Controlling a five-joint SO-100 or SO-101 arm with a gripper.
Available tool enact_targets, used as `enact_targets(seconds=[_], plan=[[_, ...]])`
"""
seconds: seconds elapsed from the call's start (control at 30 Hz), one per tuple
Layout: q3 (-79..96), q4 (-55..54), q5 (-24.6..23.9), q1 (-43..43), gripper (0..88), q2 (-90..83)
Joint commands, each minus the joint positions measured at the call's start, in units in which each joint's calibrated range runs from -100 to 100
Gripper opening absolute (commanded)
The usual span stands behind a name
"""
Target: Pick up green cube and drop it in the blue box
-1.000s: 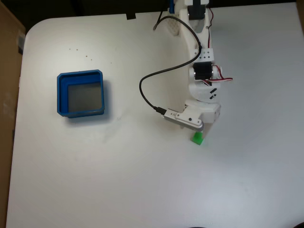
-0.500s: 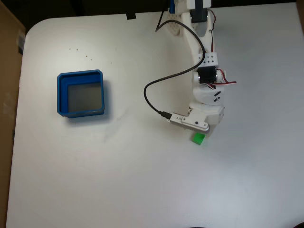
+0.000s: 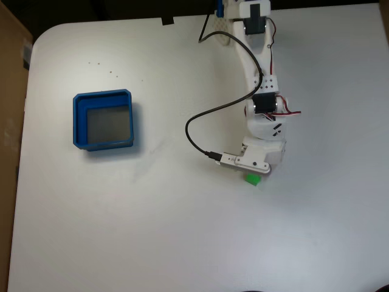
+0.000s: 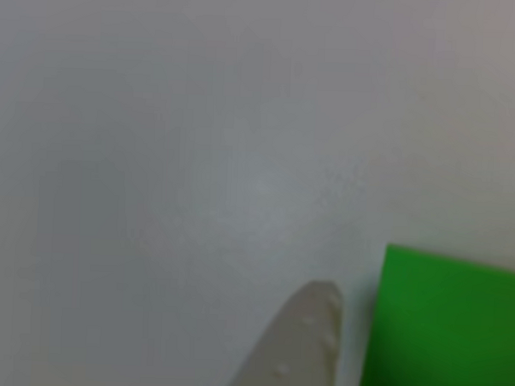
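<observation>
The green cube (image 3: pixel 251 180) rests on the white table right of centre in the fixed view. Its upper part is hidden under my gripper (image 3: pixel 256 174), which hangs directly over it. In the other view the cube (image 4: pixel 444 334) is a big green block at the lower right. One pale fingertip (image 4: pixel 306 349) stands just to its left, with a narrow gap between them. The second finger is out of that frame. The gripper looks open, with the cube on the table. The blue box (image 3: pixel 79 121) lies far to the left with nothing on its grey floor.
A black cable (image 3: pixel 197 125) loops from the arm's base to the gripper's left side. The table's (image 3: pixel 182 243) rounded edge runs along the left, with a brown surface (image 3: pixel 9 121) beyond it. Bare tabletop lies between cube and box.
The arm has stretched further down the fixed view, and the gripper now covers more of the cube. The cube and the box have stayed in place.
</observation>
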Motion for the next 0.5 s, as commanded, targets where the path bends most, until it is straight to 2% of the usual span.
enact_targets(seconds=[0.0,0.47], plan=[[-4.4,-2.3,0.2,-0.1,32.7,0.4],[-3.9,-2.3,0.2,-0.2,31.8,0.9]])
